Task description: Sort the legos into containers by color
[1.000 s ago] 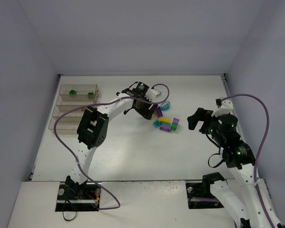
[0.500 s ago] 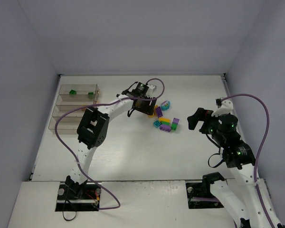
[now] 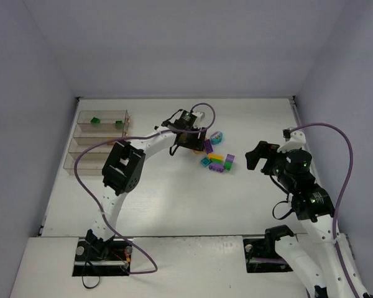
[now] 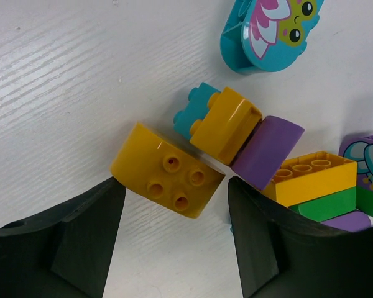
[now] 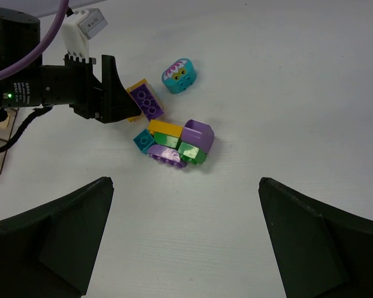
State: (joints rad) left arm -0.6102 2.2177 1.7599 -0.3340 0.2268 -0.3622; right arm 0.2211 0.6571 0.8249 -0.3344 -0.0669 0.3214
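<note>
The orange brick [image 4: 166, 171] is glossy amber, rounded along one side, with four small round dimples on its upturned face (a second orange piece [image 4: 225, 124] of like shape sits just beyond it). In the left wrist view it lies flat, below and left of the rounded teal piece [image 4: 270, 31], with its long axis slanting from upper left to lower right. The left gripper [image 4: 174, 183] has its jaws apart, one finger at each end of the brick, not clamped on it. The right gripper [image 5: 183, 183] gapes wide and empty, well apart from the teal piece. The containers [image 3: 93, 155] stand on the teal piece's opposite side.
</note>
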